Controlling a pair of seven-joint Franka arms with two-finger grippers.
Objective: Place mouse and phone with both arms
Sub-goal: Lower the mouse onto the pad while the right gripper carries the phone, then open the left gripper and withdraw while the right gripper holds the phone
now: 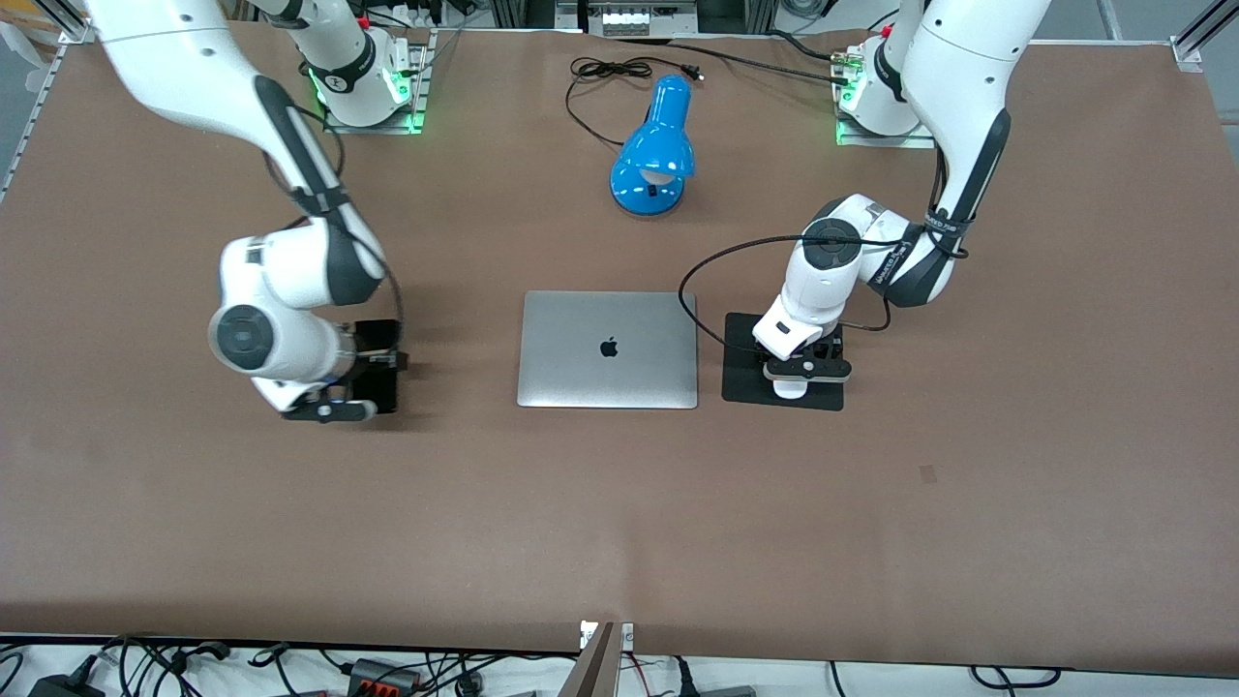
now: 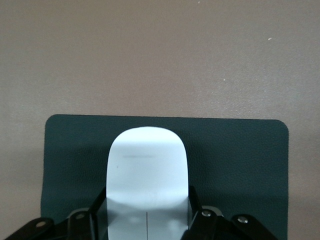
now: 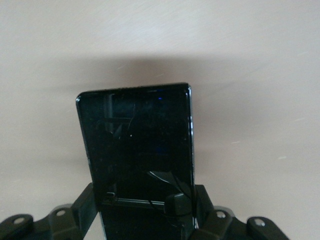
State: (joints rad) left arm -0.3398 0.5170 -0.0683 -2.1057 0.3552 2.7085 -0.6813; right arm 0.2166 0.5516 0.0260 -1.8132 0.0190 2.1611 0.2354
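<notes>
Brown counter [image 1: 619, 523]: I note left gripper [image 1: 806, 371] fingers clamp the mouse [image 2: 148, 175] centre-right; right gripper [image 1: 373, 373] fingers clamp the phone [image 3: 137, 145] centre-left.

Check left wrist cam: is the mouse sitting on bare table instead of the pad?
No. The mouse lies over the black mouse pad, with the left gripper fingers on both of its sides.

High front camera faces the arms; wrist cameras look closely down at the table [image 1: 619, 503].
</notes>
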